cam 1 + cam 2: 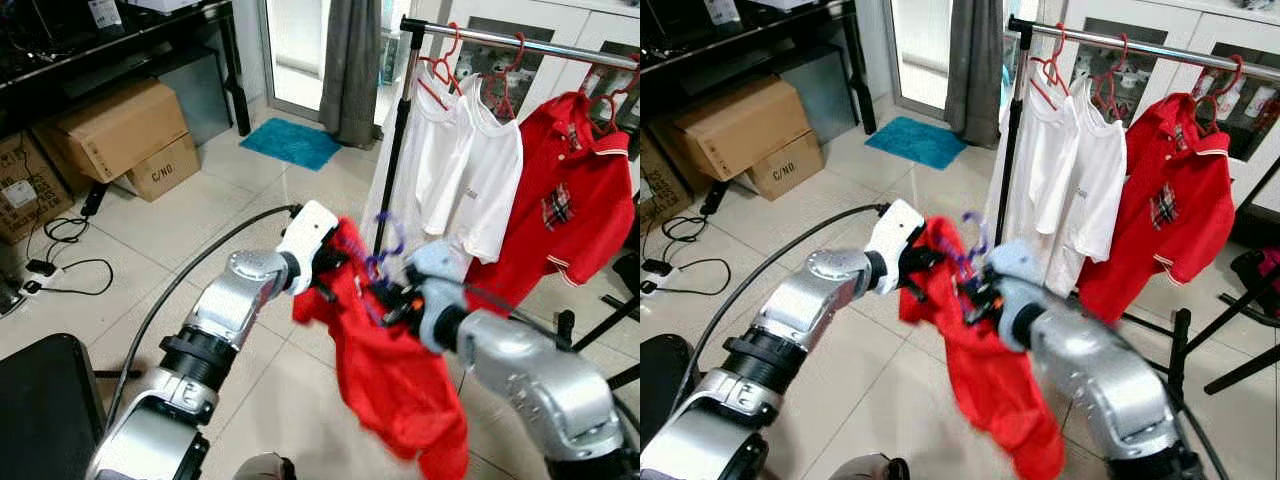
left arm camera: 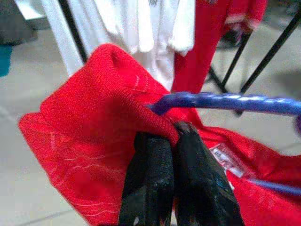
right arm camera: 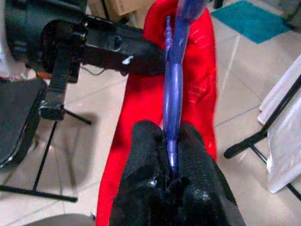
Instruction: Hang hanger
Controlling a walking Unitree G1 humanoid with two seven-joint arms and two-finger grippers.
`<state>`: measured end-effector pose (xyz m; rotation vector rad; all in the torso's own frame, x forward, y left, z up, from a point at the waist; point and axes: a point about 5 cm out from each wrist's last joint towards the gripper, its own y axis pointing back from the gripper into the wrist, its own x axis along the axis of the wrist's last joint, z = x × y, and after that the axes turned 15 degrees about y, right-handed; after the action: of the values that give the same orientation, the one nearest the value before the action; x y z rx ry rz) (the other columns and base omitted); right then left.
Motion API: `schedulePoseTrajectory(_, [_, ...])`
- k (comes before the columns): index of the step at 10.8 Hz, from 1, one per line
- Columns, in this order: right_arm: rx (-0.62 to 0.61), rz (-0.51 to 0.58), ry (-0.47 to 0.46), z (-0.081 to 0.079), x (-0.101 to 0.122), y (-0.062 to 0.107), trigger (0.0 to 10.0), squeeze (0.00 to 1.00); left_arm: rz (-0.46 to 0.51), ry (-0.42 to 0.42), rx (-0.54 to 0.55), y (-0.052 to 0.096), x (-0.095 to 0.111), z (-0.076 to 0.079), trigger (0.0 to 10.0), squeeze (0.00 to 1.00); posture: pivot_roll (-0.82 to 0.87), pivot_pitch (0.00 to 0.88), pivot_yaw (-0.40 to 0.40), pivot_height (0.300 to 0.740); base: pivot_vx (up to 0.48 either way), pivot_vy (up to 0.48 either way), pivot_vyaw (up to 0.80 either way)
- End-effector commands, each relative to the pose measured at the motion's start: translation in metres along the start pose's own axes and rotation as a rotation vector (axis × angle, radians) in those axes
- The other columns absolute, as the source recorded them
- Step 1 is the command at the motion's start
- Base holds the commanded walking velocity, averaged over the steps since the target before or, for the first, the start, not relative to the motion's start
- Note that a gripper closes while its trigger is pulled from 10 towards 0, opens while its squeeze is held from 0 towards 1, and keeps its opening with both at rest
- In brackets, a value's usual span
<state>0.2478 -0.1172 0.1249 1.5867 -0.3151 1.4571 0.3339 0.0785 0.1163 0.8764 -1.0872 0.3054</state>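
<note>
Right gripper point(image 3: 171, 162) clamped the blue hanger point(image 3: 173, 89) while left gripper point(image 2: 175, 136) pinched the red shirt point(image 1: 400, 380) shoulder, likely steadying both short of the rail point(image 1: 520, 42).

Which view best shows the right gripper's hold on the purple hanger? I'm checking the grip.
The right wrist view: right gripper fingers close on the purple hanger. Eye views show its hook; left wrist, one arm.
</note>
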Motion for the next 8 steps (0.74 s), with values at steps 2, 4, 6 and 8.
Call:
schedulePoseTrajectory(2, [0.020, 0.023, 0.039, -0.003, 0.005, 0.001, 0.0, 0.00, -0.127, -0.092, 0.074, 0.007, -0.013, -0.018, 0.0, 0.00, 0.03, 0.000, 0.057, 0.740, 0.000, 0.000, 0.00])
schedulePoseTrajectory(4, [0.111, 0.053, 0.076, -0.012, 0.009, 0.002, 0.0, 0.00, -0.216, -0.156, 0.023, 0.018, -0.019, -0.029, 0.0, 0.00, 0.03, 0.000, 0.054, 0.740, 0.000, 0.000, 0.00])
schedulePoseTrajectory(6, [0.126, 0.049, 0.078, -0.014, 0.008, 0.002, 0.0, 0.00, -0.178, -0.123, -0.056, 0.027, -0.006, -0.033, 0.0, 0.00, 0.03, 0.000, 0.048, 0.740, 0.000, 0.000, 0.00])
schedulePoseTrajectory(8, [0.135, 0.047, 0.083, -0.014, 0.007, -0.001, 0.0, 0.00, -0.156, -0.115, -0.141, 0.024, 0.007, -0.018, 0.0, 0.00, 0.04, 0.000, 0.044, 0.740, 0.000, 0.000, 0.00])
